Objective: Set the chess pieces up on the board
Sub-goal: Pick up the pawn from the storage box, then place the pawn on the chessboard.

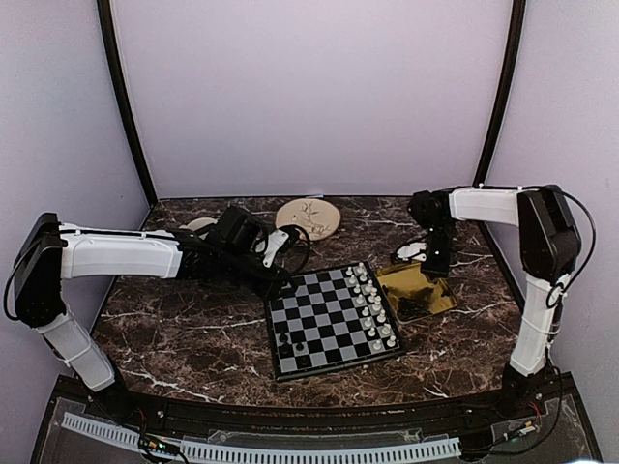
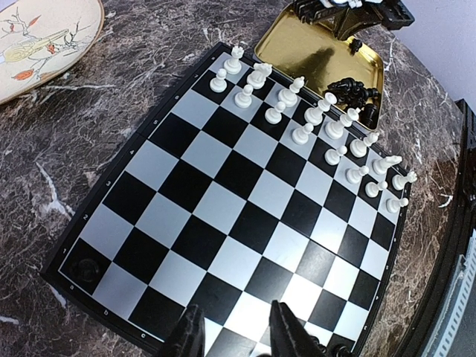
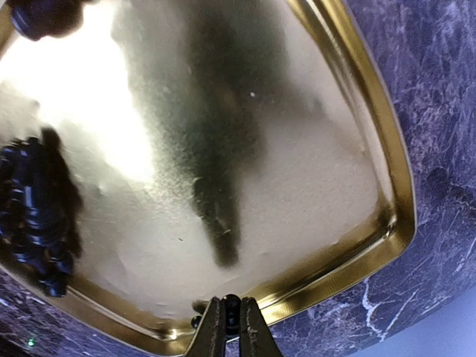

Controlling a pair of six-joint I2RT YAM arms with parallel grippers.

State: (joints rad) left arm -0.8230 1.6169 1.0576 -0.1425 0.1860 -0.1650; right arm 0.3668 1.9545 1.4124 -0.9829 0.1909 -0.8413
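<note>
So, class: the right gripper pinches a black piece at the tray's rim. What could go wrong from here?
1. The right gripper pinches the black piece only with its fingertips, beside the tray rim; it may slip when lifted.
2. The left gripper hovers open over the board; the arms might collide during delivery.

Right tool (image 3: 231,321) pinches a black piece (image 3: 232,304); left tool (image 2: 236,333) hangs part-open.

The board (image 1: 324,309) is lying on the worktop (image 1: 193,329), the tray (image 1: 426,282) sitting just right of it. White pieces (image 1: 370,300) are standing in two rows along the board's right edge; chess pieces (image 2: 353,91) are lying in the tray.
</note>
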